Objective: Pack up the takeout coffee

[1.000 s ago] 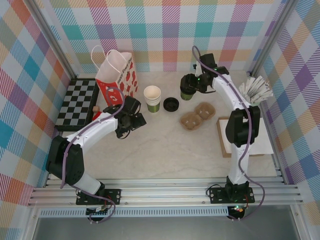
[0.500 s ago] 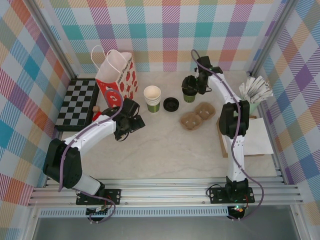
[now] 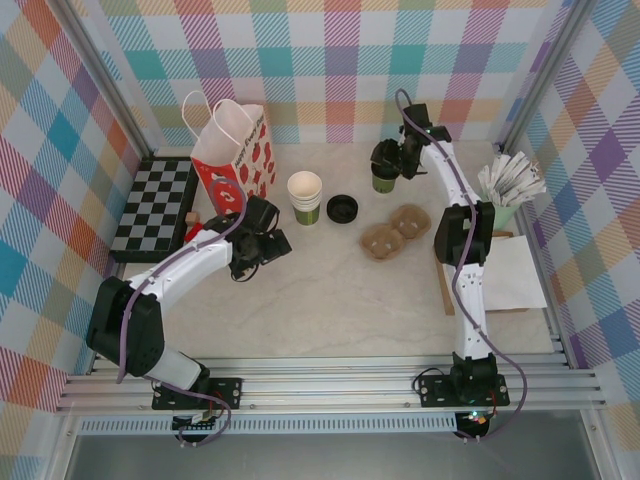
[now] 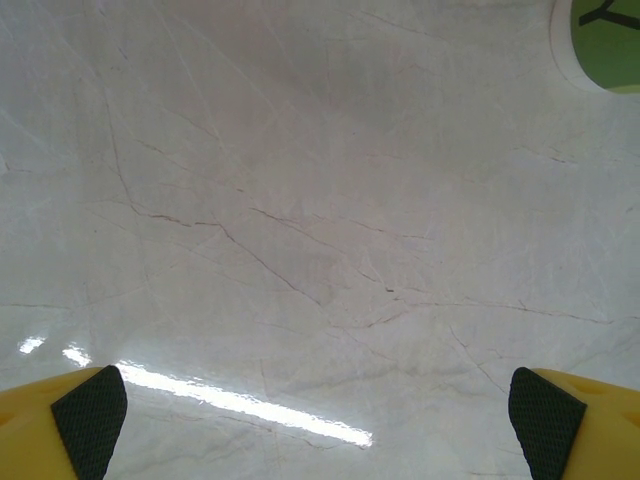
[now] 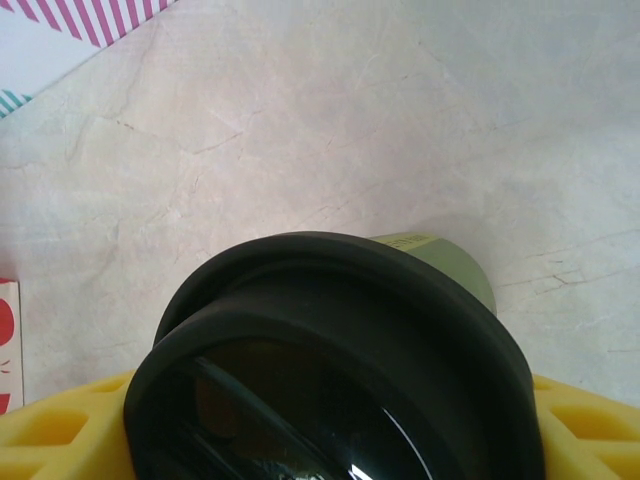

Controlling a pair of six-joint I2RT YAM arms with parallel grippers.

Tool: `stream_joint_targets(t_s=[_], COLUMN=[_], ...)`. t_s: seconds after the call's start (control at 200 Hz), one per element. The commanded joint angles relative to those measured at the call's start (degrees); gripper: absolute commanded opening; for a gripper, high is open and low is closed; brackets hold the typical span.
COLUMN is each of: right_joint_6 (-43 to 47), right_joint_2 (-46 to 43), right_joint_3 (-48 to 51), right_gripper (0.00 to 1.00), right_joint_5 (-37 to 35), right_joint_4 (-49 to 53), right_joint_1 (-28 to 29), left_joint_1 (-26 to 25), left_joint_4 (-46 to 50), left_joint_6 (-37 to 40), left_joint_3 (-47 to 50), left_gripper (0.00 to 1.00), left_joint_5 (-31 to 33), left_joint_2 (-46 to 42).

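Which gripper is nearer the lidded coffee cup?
Right. The right gripper has its jaws around the takeout coffee; the left gripper hangs open well off to its left, near the gift bag.

arms [image 3: 190, 262]: white links, black joints | cables [image 3: 213, 236]: purple | fingers [image 4: 600, 432]: yellow, black pads [image 4: 92, 418]

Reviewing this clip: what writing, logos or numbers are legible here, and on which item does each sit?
Nothing reads clearly.
On the paper gift bag: a line of lettering near the top edge, too small to read.
On the takeout coffee: a faint mark on the green wall, too blurred to read.
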State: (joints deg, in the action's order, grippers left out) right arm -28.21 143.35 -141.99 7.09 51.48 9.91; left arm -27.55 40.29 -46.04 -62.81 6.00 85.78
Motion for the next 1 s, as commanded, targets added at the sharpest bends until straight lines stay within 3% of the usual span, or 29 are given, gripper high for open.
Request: stream_joint_targets(t_s=[0.0,0.385,0.605,0.745,0.845,0.995], right_joint_6=[-0.62,1.16,2.67,3.92,4.28,4.09], right_joint_2=[1.61,-0.56,-3.42,-7.75,-13.36,-27.66], right_joint_3=[-2.38,-2.44,-2.32,-1.44,3.38,22.19], right_gripper=[0.75,1.00,1.00,1.00,1.00,1.00], right_joint_5=[-0.10,-2.26,-2.33,-1.40,-2.11,-1.29], right_joint_4=[3.16,5.32,5.60,5.87,3.51,-6.38], right_joint_1=[-0.51,-0.51,-0.55,-0.42,-0.26,0.02], left_joint_1=[0.55,0.48,1.33,4.97,10.26,16.28], left_joint_4=[-0.04,0.20,0.81,3.31,8.60,13.53], left_joint_6=[1.43,2.14,4.70,8.90,13.01,11.98], left_joint_3=[-0.51,-1.60,-2.55,-5.68,-12.60,-23.59], left_gripper=[1.00,1.00,1.00,1.00,1.00,1.00], left_joint_5=[-1.03,-1.25,0.16,1.27,-0.57,0.68], left_joint_2=[0.53,1.06,-2.38,-7.04,-7.22,-6.49])
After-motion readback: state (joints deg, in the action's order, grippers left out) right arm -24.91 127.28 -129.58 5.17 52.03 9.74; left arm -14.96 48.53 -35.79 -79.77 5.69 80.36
